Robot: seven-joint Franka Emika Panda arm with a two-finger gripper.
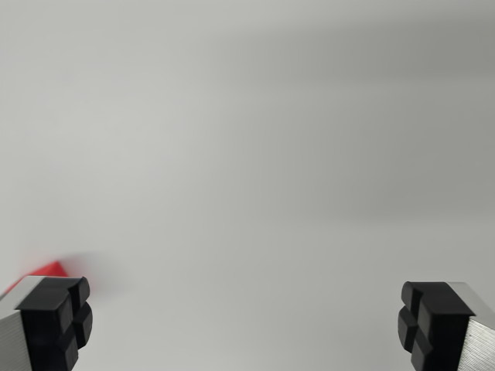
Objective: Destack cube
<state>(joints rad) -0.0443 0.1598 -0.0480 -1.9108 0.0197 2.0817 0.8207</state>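
Over the pale tabletop (255,154), hand (246,325) spread wide, gripping nothing;
red cube (52,269) peeks behind the wrist view's left finger (54,321); blurred.

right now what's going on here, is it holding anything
No. This is the wrist view of the arm's gripper, open, with nothing between its black pads. It looks at a plain pale surface. A sliver of something red, possibly a cube, peeks out behind the pad on the wrist view's left. No stack is in view, so destacking can't be judged.
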